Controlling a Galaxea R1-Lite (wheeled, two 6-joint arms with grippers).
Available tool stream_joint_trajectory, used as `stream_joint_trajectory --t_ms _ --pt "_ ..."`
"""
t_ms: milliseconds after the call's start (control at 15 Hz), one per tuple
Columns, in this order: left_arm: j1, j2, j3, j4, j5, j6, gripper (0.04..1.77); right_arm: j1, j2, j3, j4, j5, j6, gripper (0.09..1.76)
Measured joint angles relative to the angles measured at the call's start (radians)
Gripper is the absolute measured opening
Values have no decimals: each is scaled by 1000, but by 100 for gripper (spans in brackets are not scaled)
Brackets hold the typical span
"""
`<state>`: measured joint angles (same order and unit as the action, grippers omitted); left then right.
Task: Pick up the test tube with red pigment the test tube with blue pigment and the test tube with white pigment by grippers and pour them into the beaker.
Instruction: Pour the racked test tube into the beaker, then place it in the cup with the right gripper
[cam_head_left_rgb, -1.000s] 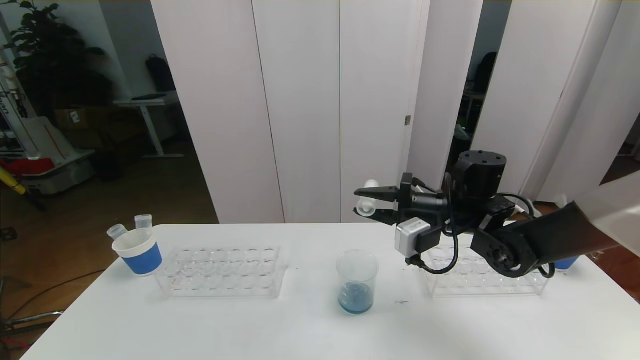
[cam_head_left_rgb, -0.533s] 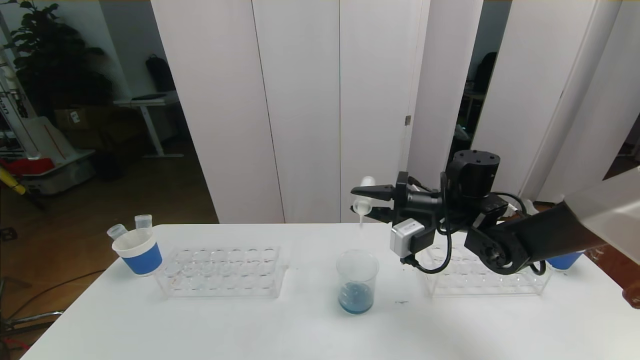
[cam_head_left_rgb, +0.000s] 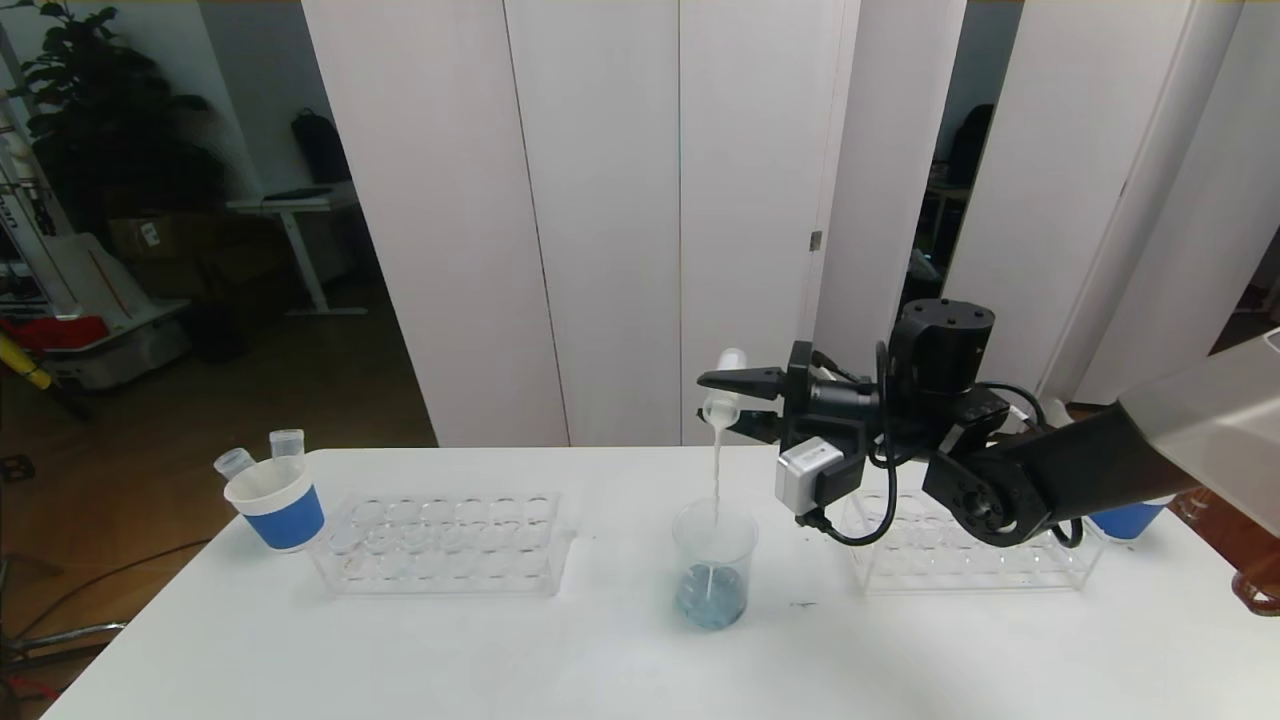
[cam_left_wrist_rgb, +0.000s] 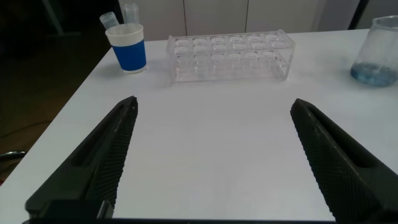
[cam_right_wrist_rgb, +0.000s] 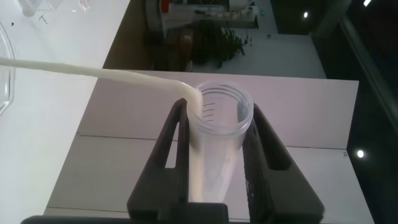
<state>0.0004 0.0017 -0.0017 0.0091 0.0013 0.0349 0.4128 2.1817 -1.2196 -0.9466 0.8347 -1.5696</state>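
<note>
My right gripper (cam_head_left_rgb: 735, 403) is shut on the test tube with white pigment (cam_head_left_rgb: 724, 392) and holds it tipped mouth-down above the beaker (cam_head_left_rgb: 713, 563). A thin white stream falls from the tube into the beaker, which holds blue liquid at its bottom. In the right wrist view the tube (cam_right_wrist_rgb: 219, 134) sits clamped between the two black fingers (cam_right_wrist_rgb: 264, 155), white liquid running over its rim. My left gripper (cam_left_wrist_rgb: 213, 134) is open and empty low over the table; the beaker (cam_left_wrist_rgb: 378, 50) shows far off there. No tube with blue or red pigment is in view.
A clear tube rack (cam_head_left_rgb: 445, 540) stands left of the beaker, and a second rack (cam_head_left_rgb: 965, 555) on the right under my right arm. A blue paper cup (cam_head_left_rgb: 277, 503) with two empty tubes stands at the far left. Another blue cup (cam_head_left_rgb: 1128, 521) is behind the right arm.
My right gripper has shifted slightly left and tilted the white tube further. The white liquid has begun streaming down into the beaker.
</note>
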Motion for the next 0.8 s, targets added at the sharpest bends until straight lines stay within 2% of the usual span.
stream_joint_trajectory --t_ms 800 --pt "0 0 0 0 0 0 175 8 -11 -13 -3 -7 -8 57"
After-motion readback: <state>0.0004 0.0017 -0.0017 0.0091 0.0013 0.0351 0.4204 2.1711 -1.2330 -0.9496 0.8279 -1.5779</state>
